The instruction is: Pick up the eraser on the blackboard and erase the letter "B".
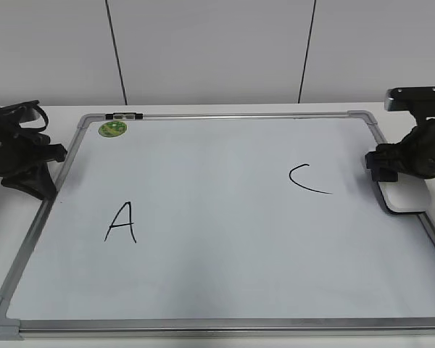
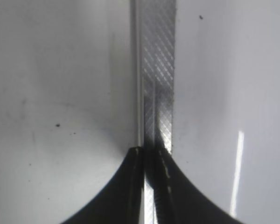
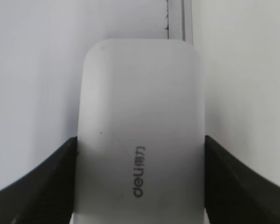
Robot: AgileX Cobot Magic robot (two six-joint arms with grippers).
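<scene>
The blackboard (image 1: 225, 268) is a white board with a silver frame, lying flat on the table. It bears a black "A" (image 1: 122, 222) at the left and a black "C" (image 1: 307, 179) at the right. No letter "B" shows; the surface between them is blank. The white eraser (image 1: 407, 198) lies at the board's right frame. In the right wrist view the eraser (image 3: 140, 116) shows grey lettering, and my right gripper (image 3: 140, 147) is shut on its two long sides. My left gripper (image 2: 149, 151) is shut and empty over the board's left frame (image 2: 158, 70).
A round green magnet (image 1: 112, 129) sits at the board's far left corner. A small dark and silver piece (image 1: 123, 115) lies on the far frame rail. The left arm (image 1: 18, 156) rests beside the board's left edge. White wall panels stand behind the table.
</scene>
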